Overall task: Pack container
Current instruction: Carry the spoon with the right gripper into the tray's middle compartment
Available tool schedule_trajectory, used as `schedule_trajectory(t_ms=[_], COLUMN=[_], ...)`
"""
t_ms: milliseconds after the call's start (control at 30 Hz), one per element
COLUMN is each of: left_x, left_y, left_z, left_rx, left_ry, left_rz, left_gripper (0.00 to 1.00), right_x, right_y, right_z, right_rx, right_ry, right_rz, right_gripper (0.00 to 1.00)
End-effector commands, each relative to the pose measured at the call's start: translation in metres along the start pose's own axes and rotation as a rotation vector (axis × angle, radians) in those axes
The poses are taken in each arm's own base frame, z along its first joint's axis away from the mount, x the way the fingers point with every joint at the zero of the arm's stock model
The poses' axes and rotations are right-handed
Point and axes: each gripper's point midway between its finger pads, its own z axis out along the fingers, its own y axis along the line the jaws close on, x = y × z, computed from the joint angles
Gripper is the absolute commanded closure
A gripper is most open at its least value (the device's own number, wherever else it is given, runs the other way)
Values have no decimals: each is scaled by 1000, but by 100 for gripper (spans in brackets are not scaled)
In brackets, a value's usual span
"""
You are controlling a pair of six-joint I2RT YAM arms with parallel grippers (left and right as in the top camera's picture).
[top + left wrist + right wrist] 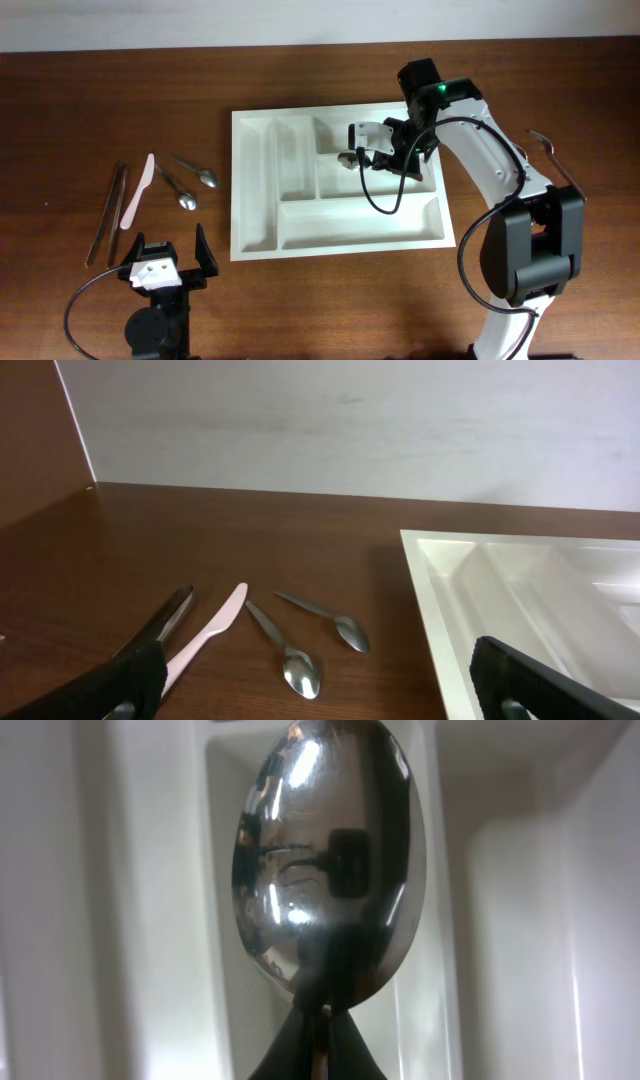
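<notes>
The container (pixel 258 180) is a large white compartment tray in the middle of the table; it also shows in the left wrist view (pixel 450 590) and in the right wrist view (pixel 150 920). My right gripper (pixel 372 152) is over the tray's middle right compartment, shut on the handle of a metal spoon (pixel 325 860), whose bowl points into the tray. The closed fingertips (pixel 318 1045) show below the bowl. My left gripper (pixel 166 262) is open and empty near the table's front edge, left of the tray; its fingers (pixel 320 695) frame the loose utensils.
Left of the tray lie two metal spoons (pixel 186 195) (pixel 200 172), a pink knife (pixel 137 190) and dark chopstick-like sticks (pixel 108 212). They also show in the left wrist view: spoons (pixel 300 672) (pixel 345 630), knife (pixel 212 632). A metal fork (pixel 548 150) lies to the right of the tray.
</notes>
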Motion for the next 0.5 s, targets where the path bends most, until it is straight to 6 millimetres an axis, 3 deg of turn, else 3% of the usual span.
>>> schedule_trajectory(t_ms=[0,67,100,267,367,467], left_x=[0,0,0,0,0,0], left_y=[-1,-1,-1,-1,-1,-1], left_z=[0,0,0,0,0,0], left_rx=[6,6,6,6,6,6], left_ry=[-6,-6,-6,-6,-6,-6], left_rz=[12,12,12,12,11,11], left_gripper=[1,1,1,1,1,1], right_x=[-2,-2,-3,2,11,33], right_y=[3,4,3,-15,-30,-35], right_z=[6,6,5,-16,-45,-82], right_rx=[-13,-13,-10,72,152,211], right_ry=[-22,-21,-22,2,21,57], right_rz=[-13,12,34,217,389,535], right_gripper=[81,41,28,8,1,1])
